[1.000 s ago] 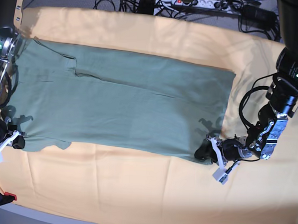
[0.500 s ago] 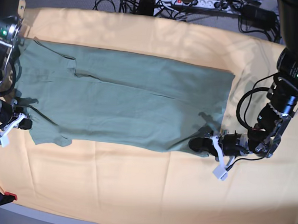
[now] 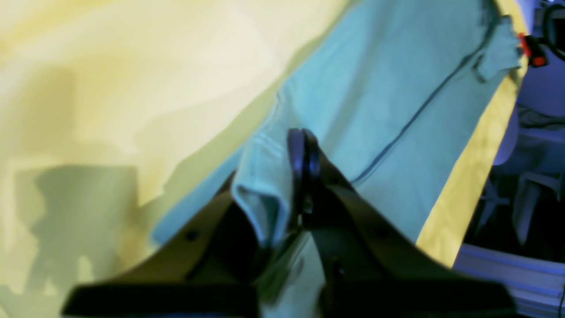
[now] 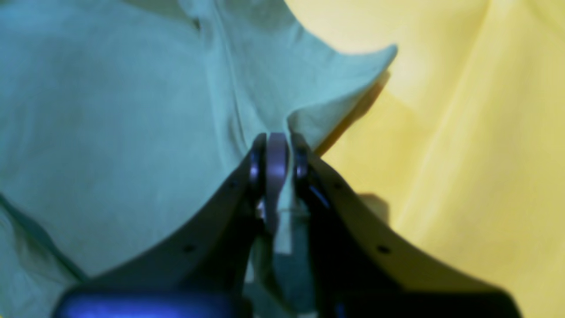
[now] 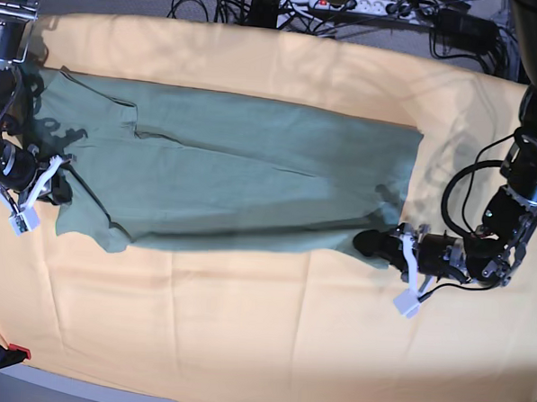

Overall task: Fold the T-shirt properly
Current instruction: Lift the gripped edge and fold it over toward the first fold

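A plain sage-green cotton T-shirt [image 5: 234, 177] lies spread lengthwise across a large pale orange-yellow cloth [image 5: 244, 326] covering the table. The left gripper [image 3: 303, 143], jaws closed, pinches the shirt's near hem corner, lifted off the cloth. The right gripper [image 4: 276, 148] is likewise clamped on a raised fold at the shirt's opposite near corner.

robotics lab, power strip [image 5: 346, 2], tangled cables [image 5: 227, 2], cloth-draped table [image 5: 243, 344]
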Controlling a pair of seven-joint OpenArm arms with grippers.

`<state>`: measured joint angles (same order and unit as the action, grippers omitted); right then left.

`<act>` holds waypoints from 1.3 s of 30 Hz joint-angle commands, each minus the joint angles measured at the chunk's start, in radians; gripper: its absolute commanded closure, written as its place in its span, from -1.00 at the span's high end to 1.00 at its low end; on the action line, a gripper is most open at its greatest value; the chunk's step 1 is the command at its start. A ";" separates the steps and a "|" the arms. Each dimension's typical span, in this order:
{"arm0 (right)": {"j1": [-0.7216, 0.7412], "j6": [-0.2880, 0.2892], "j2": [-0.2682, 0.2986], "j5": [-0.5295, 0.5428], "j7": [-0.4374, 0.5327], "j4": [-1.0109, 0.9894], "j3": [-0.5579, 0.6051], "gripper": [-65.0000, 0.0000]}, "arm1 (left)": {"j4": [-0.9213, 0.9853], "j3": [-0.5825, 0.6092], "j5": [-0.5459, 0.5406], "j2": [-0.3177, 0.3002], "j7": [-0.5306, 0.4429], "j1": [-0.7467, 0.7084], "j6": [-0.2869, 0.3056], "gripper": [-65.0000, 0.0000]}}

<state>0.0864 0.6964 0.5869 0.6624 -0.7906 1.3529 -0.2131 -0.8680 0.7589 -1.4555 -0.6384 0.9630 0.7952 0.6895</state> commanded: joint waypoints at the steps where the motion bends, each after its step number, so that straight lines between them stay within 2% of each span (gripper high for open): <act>1: 0.024 0.002 0.030 0.004 0.019 0.016 -0.010 -1.00 | -0.012 -0.010 -0.018 -0.021 -0.016 0.032 0.009 -1.00; 5: 0.024 0.002 0.031 -0.026 0.023 0.016 -0.010 -1.00 | -0.012 -0.010 -0.024 -0.043 -0.016 0.018 0.009 -1.00; 10: 0.028 0.002 0.035 -0.076 0.024 0.016 -0.016 -1.00 | -0.012 -0.010 -0.024 -0.040 -0.015 -0.037 0.009 -1.00; 14: 0.027 0.002 0.076 -0.072 0.063 0.016 -0.019 -1.00 | -0.012 -0.010 -0.019 -0.038 -0.029 -0.052 0.009 -1.00; 16: 0.028 0.002 0.098 -0.048 0.084 0.016 -0.019 -1.00 | -0.012 -0.010 0.006 -0.041 -0.081 -0.042 0.009 -1.00; 20: 0.030 0.002 0.117 0.006 0.060 0.016 -0.019 -1.00 | -0.012 -0.010 0.052 -0.040 -0.145 -0.024 0.009 -1.00; 23: 0.030 0.002 0.119 0.037 0.011 0.016 -0.019 -1.00 | -0.012 -0.010 0.052 -0.040 -0.143 -0.013 0.009 -1.00; 26: 0.030 0.002 0.130 0.037 0.023 0.016 -0.030 -1.00 | -0.012 -0.010 0.052 -0.041 -0.144 0.012 0.009 -1.00; 32: 0.029 0.002 0.130 0.056 0.024 0.016 -0.143 -1.00 | -0.012 -0.010 0.052 -0.037 -0.156 0.072 0.009 -1.00; 37: 0.028 0.002 0.127 0.176 -0.046 0.016 -0.159 -1.00 | -0.012 -0.010 0.053 0.006 -0.142 0.064 0.009 -1.00; 39: 0.027 0.002 0.128 0.177 -0.051 0.016 -0.159 -1.00 | -0.012 -0.010 0.052 0.029 -0.114 0.058 0.009 -1.00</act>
<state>0.0948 0.6994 0.6842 0.8268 -0.8585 1.3529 -0.3618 -0.8700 0.7589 -1.3827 -0.6006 0.8711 0.8154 0.6895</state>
